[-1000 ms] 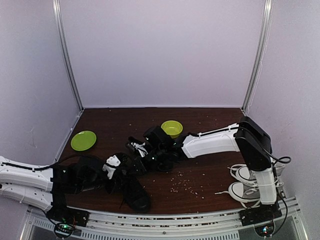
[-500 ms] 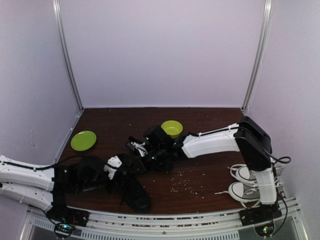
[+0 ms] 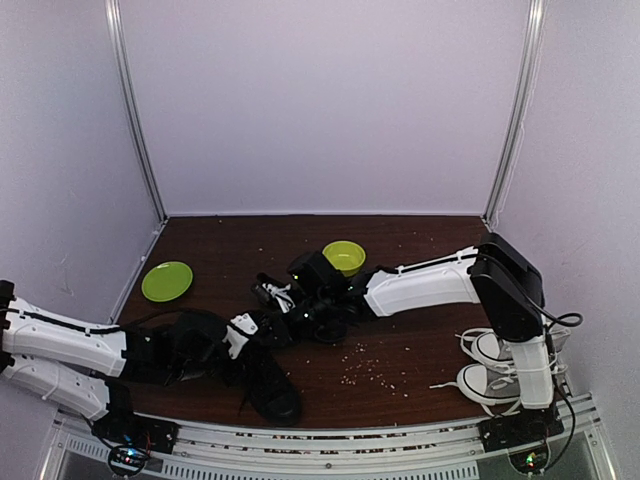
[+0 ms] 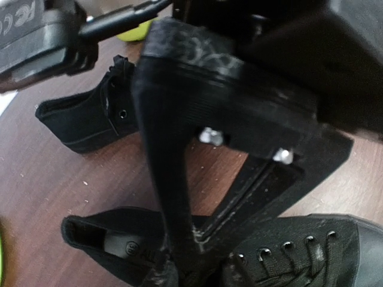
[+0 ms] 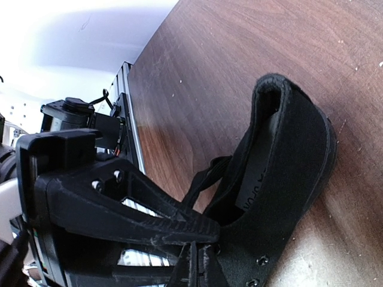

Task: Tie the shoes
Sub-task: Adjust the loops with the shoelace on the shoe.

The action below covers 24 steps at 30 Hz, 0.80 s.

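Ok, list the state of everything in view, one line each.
near black shoe, upright, lace loose
far black shoe, upright, untied
left fingers, at the near shoe's laces, grip unclear
right fingers, shut on a black lace
green bowl, upright
green plate, flat, empty
white-laced sneakers, untied

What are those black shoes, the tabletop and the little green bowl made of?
Shoes: apparently matte black canvas, with a cloth-like surface, stitched seams and small shiny eyelets that may be metal; the smoother toe cap looks like rubber. Table: dark brown wood or wood-look laminate, with grain streaks and a slight sheen. Bowl: probably plastic, smooth and evenly lime green.
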Motion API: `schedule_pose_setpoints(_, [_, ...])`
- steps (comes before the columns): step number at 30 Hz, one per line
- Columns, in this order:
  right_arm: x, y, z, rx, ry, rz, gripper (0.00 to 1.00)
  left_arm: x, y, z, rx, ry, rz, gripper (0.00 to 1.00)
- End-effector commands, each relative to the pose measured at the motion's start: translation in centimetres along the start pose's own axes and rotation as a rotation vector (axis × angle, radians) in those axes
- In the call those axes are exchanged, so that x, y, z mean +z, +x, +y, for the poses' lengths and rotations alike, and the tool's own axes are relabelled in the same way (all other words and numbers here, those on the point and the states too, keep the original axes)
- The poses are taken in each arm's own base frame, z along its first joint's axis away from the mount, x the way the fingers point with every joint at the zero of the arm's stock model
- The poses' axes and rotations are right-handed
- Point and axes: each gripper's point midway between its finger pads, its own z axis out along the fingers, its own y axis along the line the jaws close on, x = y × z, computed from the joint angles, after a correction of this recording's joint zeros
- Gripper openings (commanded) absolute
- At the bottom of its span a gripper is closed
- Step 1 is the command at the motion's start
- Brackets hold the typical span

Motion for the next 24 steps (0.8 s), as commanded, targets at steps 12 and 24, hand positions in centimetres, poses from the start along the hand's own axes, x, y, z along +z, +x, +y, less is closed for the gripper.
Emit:
schedule_pose_setpoints(12, [-2.4,-1.7,1.6,-0.036,-0.018,-0.061,0.00,-1.8,1.3,-0.1,-0.062,0.039,-0.029,0.15])
schedule_pose_setpoints(24, [-2.4,-1.6,1.7,-0.033,-0.023,-0.057,0.00,-1.8,-1.9,-0.2,-0.014,0.033,-0.042,0.49])
